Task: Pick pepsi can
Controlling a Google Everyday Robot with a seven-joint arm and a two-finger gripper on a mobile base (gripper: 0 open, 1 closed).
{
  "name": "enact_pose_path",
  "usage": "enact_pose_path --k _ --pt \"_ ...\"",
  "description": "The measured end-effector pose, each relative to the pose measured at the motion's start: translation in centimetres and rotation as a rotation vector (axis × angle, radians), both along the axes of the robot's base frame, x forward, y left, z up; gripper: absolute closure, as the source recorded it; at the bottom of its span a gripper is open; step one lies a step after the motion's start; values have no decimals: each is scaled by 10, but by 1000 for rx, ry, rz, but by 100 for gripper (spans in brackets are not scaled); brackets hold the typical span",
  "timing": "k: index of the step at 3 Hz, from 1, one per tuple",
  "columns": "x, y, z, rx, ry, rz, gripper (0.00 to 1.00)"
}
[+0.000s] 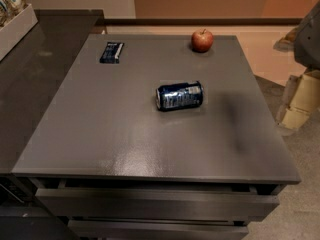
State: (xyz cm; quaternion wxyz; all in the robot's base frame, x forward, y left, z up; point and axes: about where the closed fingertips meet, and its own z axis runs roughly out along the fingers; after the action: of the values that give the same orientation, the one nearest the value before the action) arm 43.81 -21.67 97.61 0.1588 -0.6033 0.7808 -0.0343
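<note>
The pepsi can [179,96] is dark blue with white print and silver ends. It lies on its side near the middle of the grey table top [125,134], its long axis running left to right. My gripper [300,101] shows as pale blocky parts at the right edge of the view, beyond the table's right side. It is well to the right of the can and apart from it, and holds nothing that I can see.
A red apple [202,40] stands near the table's back edge. A flat dark blue packet [112,52] lies at the back left. A darker counter [40,59] adjoins on the left, with a white tray [15,26] on it. Drawers [155,204] front the table.
</note>
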Motion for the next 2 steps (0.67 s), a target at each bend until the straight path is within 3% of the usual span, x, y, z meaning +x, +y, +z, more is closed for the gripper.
enact_pose_path --k 2 --pt "4 7 -4 2 5 31 0"
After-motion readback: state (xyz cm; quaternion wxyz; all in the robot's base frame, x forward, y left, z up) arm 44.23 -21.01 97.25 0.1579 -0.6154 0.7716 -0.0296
